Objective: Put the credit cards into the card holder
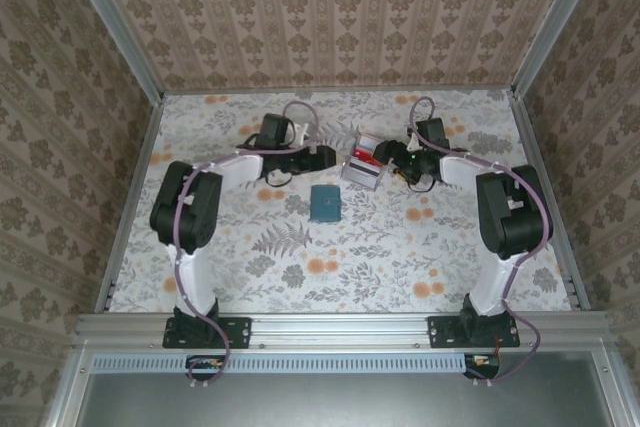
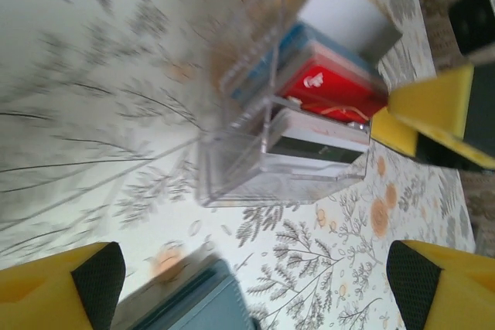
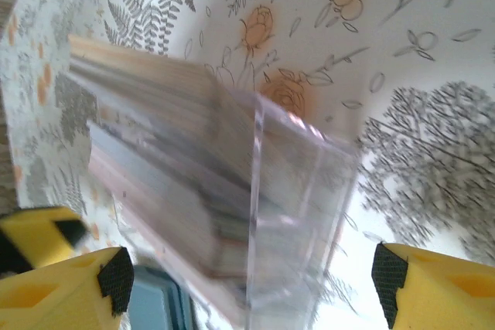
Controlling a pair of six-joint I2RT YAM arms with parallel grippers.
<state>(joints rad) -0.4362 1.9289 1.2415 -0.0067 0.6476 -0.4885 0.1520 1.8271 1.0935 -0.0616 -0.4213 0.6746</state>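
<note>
Cards [image 1: 366, 159] lie between left pincer [image 1: 333, 157] and right pincer [image 1: 384, 152].

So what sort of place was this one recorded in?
Probably a purpose-built robot test cell: a table covered in floral print, boxed in by wallpapered panels in an aluminium frame, with the left arm and right arm bolted to a rail at its near edge.

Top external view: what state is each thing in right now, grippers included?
Teal rectangular card holder: closed, flat on the table.
Red and grey-white credit cards: stacked in the box, none gripped.
Clear plastic box: on the table, between both grippers.
Left gripper: open, empty.
Right gripper: open, empty.
</note>
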